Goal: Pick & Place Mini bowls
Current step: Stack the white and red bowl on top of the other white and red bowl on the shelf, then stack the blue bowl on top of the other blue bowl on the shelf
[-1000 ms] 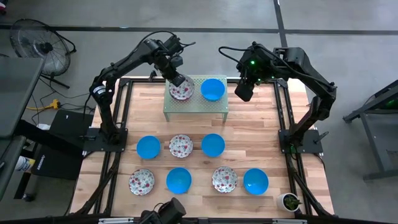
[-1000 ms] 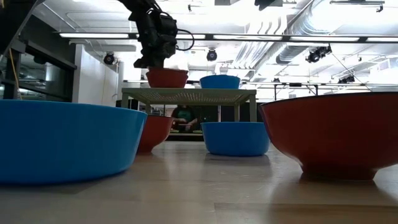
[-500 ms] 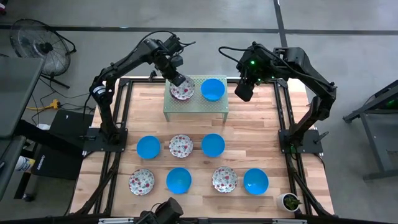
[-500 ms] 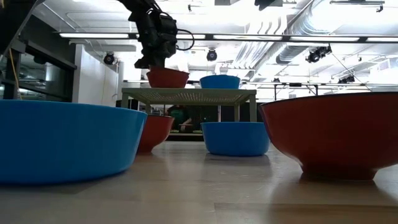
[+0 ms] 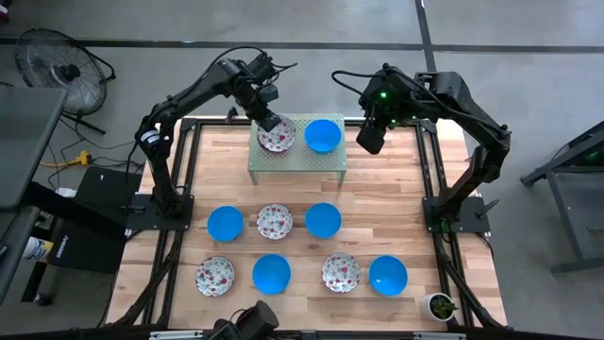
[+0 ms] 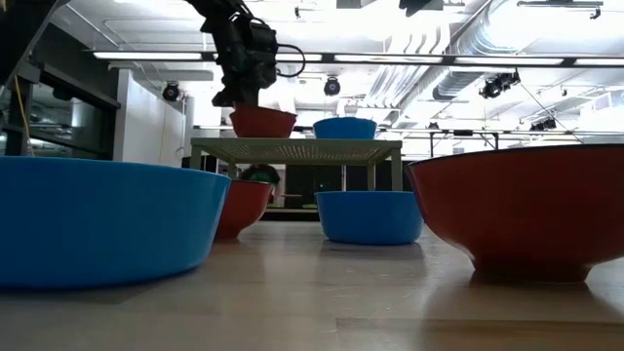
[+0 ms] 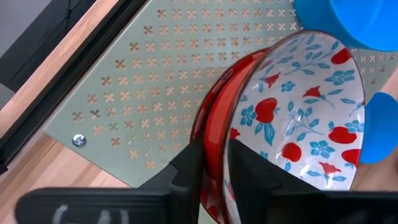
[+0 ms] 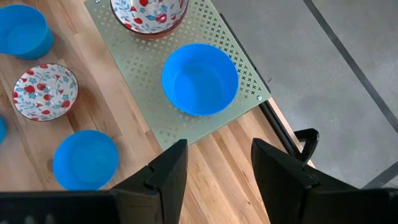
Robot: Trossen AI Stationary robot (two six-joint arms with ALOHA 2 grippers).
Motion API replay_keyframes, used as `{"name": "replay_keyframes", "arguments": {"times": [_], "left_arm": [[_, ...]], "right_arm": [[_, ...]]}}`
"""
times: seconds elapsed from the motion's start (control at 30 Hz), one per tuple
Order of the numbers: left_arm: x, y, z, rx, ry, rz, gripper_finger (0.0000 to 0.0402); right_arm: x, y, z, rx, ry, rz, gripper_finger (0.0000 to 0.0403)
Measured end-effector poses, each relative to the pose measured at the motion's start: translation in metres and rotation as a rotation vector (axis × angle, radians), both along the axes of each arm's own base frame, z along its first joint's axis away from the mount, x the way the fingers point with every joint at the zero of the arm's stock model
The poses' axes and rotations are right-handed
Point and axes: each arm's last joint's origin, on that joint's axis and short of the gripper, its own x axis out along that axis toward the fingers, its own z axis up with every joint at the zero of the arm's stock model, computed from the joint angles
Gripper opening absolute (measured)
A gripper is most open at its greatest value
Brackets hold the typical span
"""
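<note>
Table (image 5: 377, 194): wooden top carrying the rack at its far side.
Rack (image 5: 326, 165): pale green, perforated; floral bowl (image 5: 275, 139) on its left, blue bowl (image 5: 323, 135) on its right.
Bowls on table: seven; blue ones (image 5: 226, 223) alternate with floral ones (image 5: 274, 222) in two near rows.
Left gripper (image 7: 214, 158): fingers astride the floral bowl's (image 7: 298, 112) rim, with a narrow gap.
Right gripper (image 8: 214, 165): fingers wide, holding nothing, hovering right of the rack.

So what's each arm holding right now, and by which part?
The left gripper has its fingers either side of the floral bowl's rim, on the rack. The right gripper holds nothing.
</note>
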Motion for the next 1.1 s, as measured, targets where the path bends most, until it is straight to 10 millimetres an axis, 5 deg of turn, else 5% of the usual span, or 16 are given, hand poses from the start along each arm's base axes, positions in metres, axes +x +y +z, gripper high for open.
{"name": "replay_keyframes", "arguments": {"times": [0.4, 1.1], "left_arm": [[0.000, -0.001, 0.001, -0.014, -0.015, -0.009, 0.0189], [-0.001, -0.011, 0.054, 0.285, -0.011, -0.150, 0.0195]], "right_arm": [[0.000, 0.000, 0.000, 0.000, 0.000, 0.000, 0.0165], [0.000, 0.000, 0.000, -0.004, 0.003, 0.005, 0.0165]]}}
